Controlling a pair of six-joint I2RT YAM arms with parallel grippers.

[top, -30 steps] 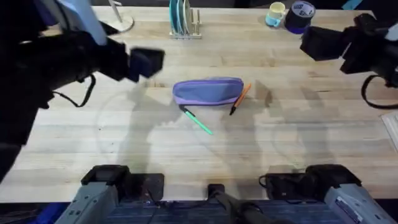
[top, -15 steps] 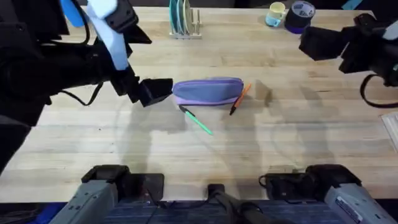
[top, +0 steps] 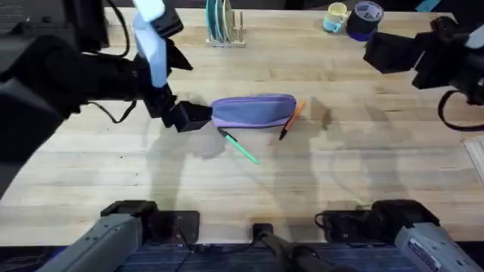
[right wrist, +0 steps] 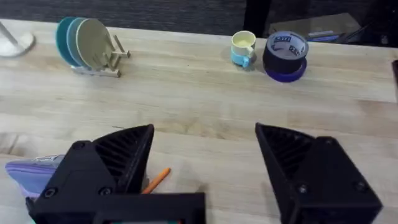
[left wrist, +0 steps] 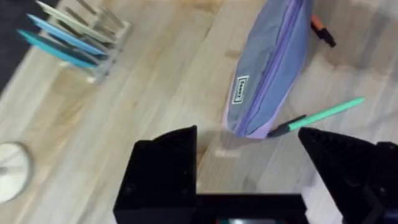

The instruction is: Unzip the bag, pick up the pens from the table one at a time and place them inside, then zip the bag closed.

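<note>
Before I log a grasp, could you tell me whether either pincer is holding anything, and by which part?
Nothing is held. The left pincer is open beside the end of the bag; the right pincer is open above the table.

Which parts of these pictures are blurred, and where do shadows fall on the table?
Overhead view: the left arm is large, dark and blurred; soft shadows lie on the table beside the bag. Left wrist view: the plate rack looks smeared, and the bag is sharper. Right wrist view: the cup and tape roll are clear.
</note>
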